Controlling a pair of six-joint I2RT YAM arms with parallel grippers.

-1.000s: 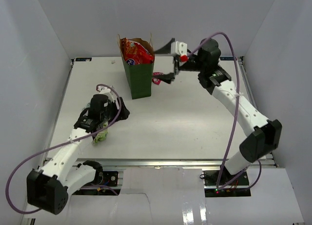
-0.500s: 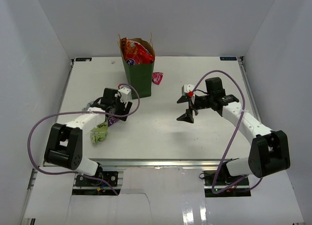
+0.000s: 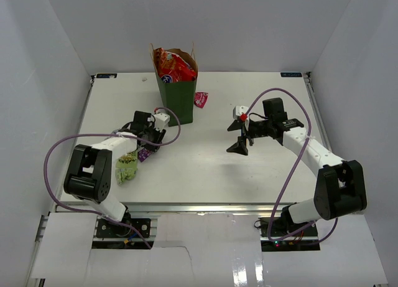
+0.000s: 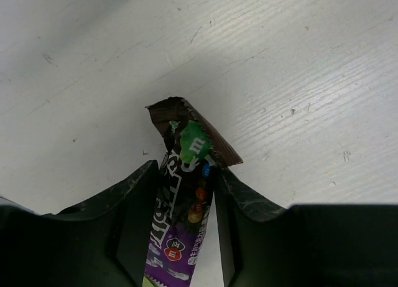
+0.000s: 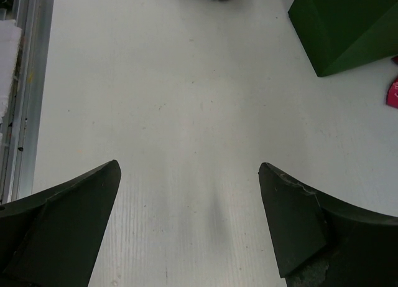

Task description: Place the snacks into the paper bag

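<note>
Purple bar (image 4: 185, 231) with brown folded end is held in the left gripper (image 4: 186, 175); light green packet (image 3: 127, 169) lies near; right gripper (image 5: 189, 169) stands wide above the table (image 5: 155, 81)

We see the green paper bag (image 3: 178, 103) upright by the far edge holding red bags (image 3: 174, 66), a pink packet (image 3: 200, 99) beside it, and the purple bar (image 3: 143, 154) and light green packet (image 3: 126, 169) toward the left edge.

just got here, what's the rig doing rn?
Packing snacks. The left gripper is shut on a purple M&M's packet down at the table. The right gripper is open and empty over bare table. The green paper bag stands upright with red bags inside; a pink packet and a light green packet lie outside.
</note>
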